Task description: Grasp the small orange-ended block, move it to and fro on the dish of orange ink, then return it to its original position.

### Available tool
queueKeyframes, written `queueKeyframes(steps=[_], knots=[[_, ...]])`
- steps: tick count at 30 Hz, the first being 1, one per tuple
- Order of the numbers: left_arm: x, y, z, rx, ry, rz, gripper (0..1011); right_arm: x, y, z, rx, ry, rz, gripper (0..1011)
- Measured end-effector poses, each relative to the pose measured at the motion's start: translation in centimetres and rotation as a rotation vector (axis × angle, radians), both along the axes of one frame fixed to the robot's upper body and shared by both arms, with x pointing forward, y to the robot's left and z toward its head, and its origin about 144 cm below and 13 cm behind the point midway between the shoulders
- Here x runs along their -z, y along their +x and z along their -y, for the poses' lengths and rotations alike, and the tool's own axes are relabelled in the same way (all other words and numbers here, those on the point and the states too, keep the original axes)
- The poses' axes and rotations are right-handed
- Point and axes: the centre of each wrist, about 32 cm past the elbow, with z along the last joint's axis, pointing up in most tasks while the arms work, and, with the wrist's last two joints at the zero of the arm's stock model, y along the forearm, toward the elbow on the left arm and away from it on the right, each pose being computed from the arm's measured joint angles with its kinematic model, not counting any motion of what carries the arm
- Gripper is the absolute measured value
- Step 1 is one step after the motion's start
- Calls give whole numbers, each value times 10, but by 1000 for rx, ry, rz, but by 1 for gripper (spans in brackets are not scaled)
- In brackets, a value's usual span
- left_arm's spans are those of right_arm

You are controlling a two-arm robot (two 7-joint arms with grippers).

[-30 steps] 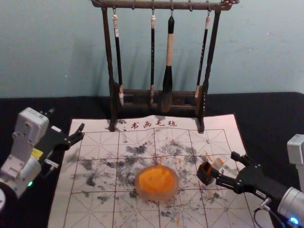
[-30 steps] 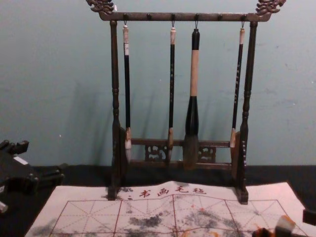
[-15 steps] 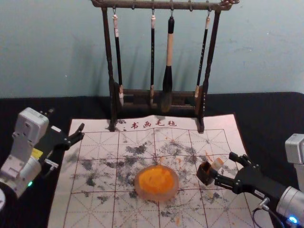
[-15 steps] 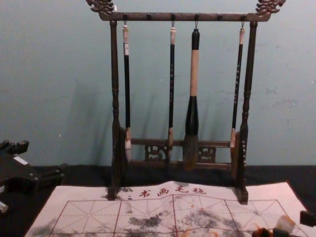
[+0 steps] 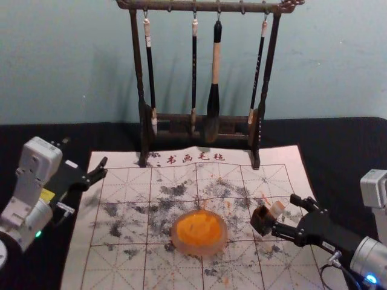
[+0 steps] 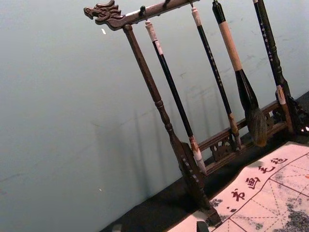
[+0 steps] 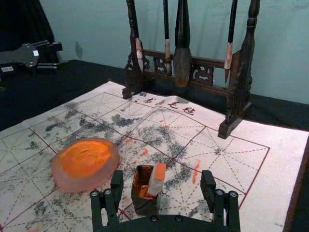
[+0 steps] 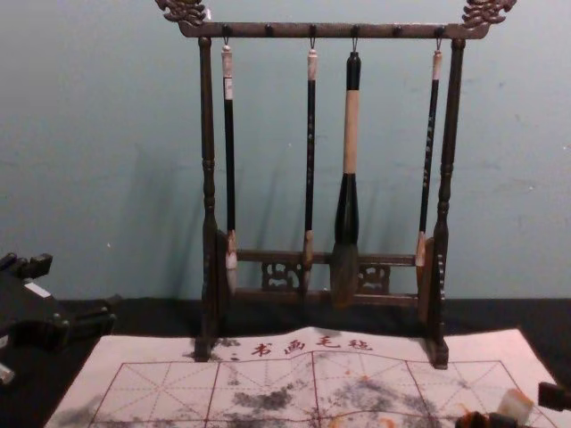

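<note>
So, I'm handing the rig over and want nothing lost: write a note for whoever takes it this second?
Right end effector: open, fingers on either side of the whitish orange-ended block, not gripping it.
Left end effector: open, off over the left side, idle.
Block: tilted, at the small dark open-topped box on the right half of the white gridded paper mat.
Round translucent dish of orange ink: on the mat, left of the box.
Done: right arm is at the block; whether it has been inked, I cannot tell.
Left, if not inked: grasp, move to and fro on the ink, return.
</note>
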Motion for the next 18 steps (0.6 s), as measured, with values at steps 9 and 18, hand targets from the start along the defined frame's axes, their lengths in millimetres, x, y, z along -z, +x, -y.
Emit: queueKeyframes(steps=[9, 18], knots=[[0, 0, 0, 0, 0, 0, 1001, 0, 0, 0, 1, 0, 0, 1002], [0, 0, 0, 0, 0, 0, 1001, 0, 0, 0, 2, 0, 1, 1002]])
